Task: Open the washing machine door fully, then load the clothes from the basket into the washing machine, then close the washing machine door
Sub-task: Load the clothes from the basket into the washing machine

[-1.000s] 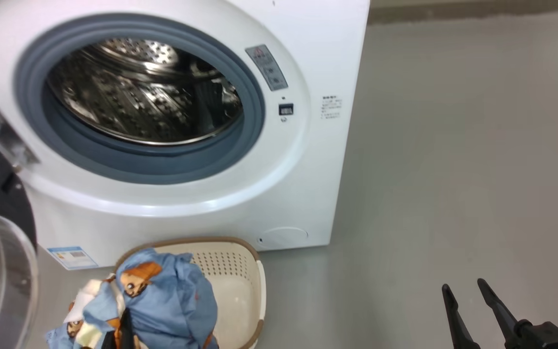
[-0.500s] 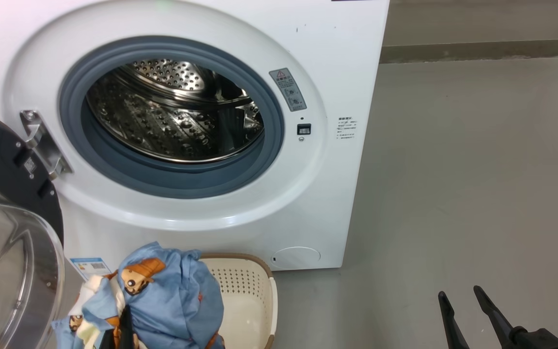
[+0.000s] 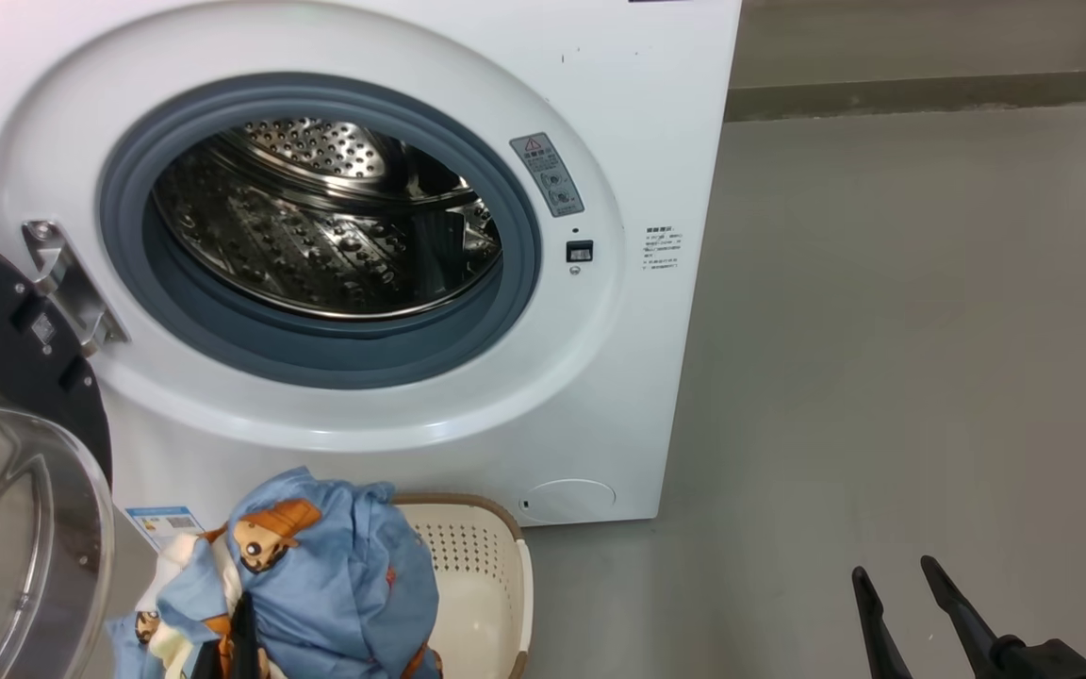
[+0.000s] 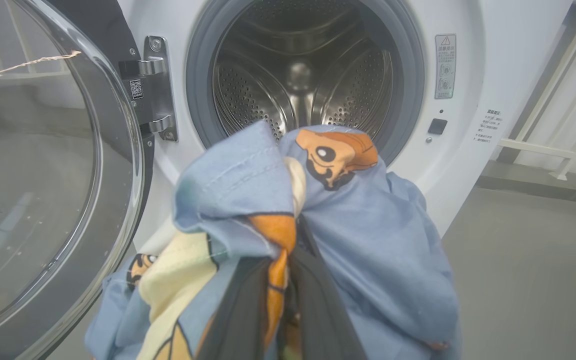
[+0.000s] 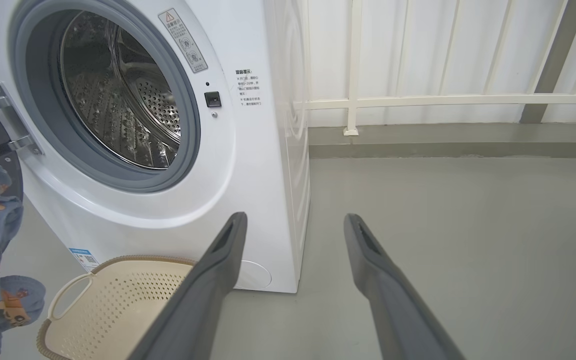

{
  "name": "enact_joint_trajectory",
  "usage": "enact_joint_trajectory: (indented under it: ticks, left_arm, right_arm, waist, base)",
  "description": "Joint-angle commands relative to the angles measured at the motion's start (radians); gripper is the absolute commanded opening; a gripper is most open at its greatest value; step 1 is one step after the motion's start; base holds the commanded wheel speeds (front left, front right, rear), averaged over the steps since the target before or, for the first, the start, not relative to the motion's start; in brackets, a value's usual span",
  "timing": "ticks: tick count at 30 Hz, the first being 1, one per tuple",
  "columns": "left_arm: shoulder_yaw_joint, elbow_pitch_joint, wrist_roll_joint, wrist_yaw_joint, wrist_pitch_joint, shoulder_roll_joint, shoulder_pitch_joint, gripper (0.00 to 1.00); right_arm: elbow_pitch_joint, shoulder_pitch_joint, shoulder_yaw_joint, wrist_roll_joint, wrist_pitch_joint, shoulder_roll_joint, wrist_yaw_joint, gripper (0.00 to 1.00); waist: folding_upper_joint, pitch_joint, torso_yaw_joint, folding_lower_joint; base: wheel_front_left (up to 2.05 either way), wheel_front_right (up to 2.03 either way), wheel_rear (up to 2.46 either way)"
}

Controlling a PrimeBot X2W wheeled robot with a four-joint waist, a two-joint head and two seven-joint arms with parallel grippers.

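So, far left first: the door [image 3: 15, 471] is swung wide open on its metal hinge [image 3: 62, 283], with the glass bowl bulging toward the camera. Right next to it, the left gripper [image 4: 284, 270] has its fingers squeezed nearly together on the clothes [image 3: 336, 575], with a fold of orange and blue fabric pinched between them. The bundle hangs low in front of the washer [image 3: 618, 377], below the mouth of the drum [image 3: 317, 226] and not inside it. In the head view it covers the left end of the basket [image 3: 496, 575]. The basket sits on the grey floor [image 3: 882, 330], close up against the washer's front. Over on the right, the right gripper [image 3: 894, 568] hangs above the floor, well apart from the washer and basket. Its fingers are spread wide with nothing between them. There's a white railing [image 5: 418, 100] along the back wall.
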Motion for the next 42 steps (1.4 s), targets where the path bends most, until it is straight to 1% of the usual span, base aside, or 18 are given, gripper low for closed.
enact_joint_trajectory:
  ticks: [1, 9, 13, 16, 19, 24, 27, 30, 33, 34, 36, 42]
  left_arm:
    - [0.032, -0.034, 0.010, 0.001, -0.009, 0.009, -0.032, 0.00]
    - [0.037, -0.026, 0.008, -0.010, -0.009, 0.009, -0.086, 0.00]
    - [0.045, -0.011, -0.032, -0.008, -0.009, 0.009, -0.120, 0.00]
    - [0.049, 0.011, -0.038, -0.014, -0.009, 0.009, -0.155, 0.00]
    - [0.063, 0.036, -0.025, -0.022, -0.009, 0.009, -0.209, 0.00]
    - [0.113, 0.098, 0.038, -0.033, -0.009, 0.013, -0.318, 0.00]
    - [0.143, 0.146, 0.065, -0.042, -0.009, 0.029, -0.389, 0.00]
    - [0.171, 0.204, 0.089, -0.042, -0.009, 0.056, -0.465, 0.00]
    - [0.207, 0.276, 0.106, -0.023, -0.009, 0.089, -0.541, 0.00]
    - [0.207, 0.276, 0.106, -0.023, -0.009, 0.089, -0.541, 0.00]
    - [0.227, 0.312, 0.112, -0.016, -0.009, 0.111, -0.594, 0.00]
    - [0.242, 0.402, 0.146, -0.002, -0.009, 0.166, -0.763, 0.00]
  right_arm:
    - [-0.025, -0.017, 0.030, -0.013, -0.005, -0.006, 0.002, 1.00]
    - [-0.021, -0.033, 0.046, -0.003, -0.005, -0.005, 0.002, 1.00]
    - [-0.020, -0.041, 0.053, 0.005, -0.005, -0.001, 0.002, 1.00]
    - [-0.022, -0.050, 0.055, 0.012, -0.005, 0.002, 0.002, 1.00]
    - [-0.023, -0.066, 0.058, 0.021, -0.005, 0.004, 0.002, 1.00]
    - [-0.023, -0.094, 0.059, 0.033, -0.005, 0.007, 0.002, 1.00]
    - [-0.021, -0.112, 0.064, 0.042, -0.005, 0.009, 0.002, 1.00]
    - [-0.019, -0.128, 0.068, 0.050, -0.005, 0.010, 0.002, 1.00]
    - [-0.017, -0.147, 0.079, 0.057, -0.005, 0.010, 0.002, 1.00]
    - [-0.017, -0.147, 0.079, 0.057, -0.005, 0.010, 0.002, 1.00]
    - [-0.016, -0.161, 0.089, 0.064, -0.005, 0.011, 0.002, 1.00]
    - [-0.016, -0.201, 0.113, 0.079, -0.005, 0.011, 0.002, 1.00]
  waist:
    - [-0.0001, 0.006, -0.004, 0.0000]
    - [-0.0001, 0.030, -0.049, 0.0000]
    - [-0.0001, 0.047, -0.085, 0.0000]
    - [-0.0001, 0.069, -0.115, 0.0000]
    - [-0.0001, 0.098, -0.143, 0.0000]
    - [-0.0001, 0.149, -0.191, 0.0000]
    - [-0.0001, 0.181, -0.218, 0.0000]
    - [-0.0001, 0.216, -0.242, 0.0000]
    - [-0.0001, 0.253, -0.268, 0.0000]
    - [-0.0001, 0.253, -0.268, 0.0000]
    - [-0.0001, 0.281, -0.286, 0.0000]
    - [-0.0001, 0.375, -0.315, 0.0000]
  base:
    - [0.00, 0.00, 0.00]
    - [0.00, 0.00, 0.00]
    - [0.00, 0.00, 0.00]
    - [0.00, 0.00, 0.00]
    - [0.00, 0.00, 0.00]
    - [0.00, 0.00, 0.00]
    - [0.00, 0.00, 0.00]
    - [0.00, 0.00, 0.00]
    - [0.00, 0.00, 0.00]
    - [0.00, 0.00, 0.00]
    - [0.00, 0.00, 0.00]
    - [0.00, 0.00, 0.00]
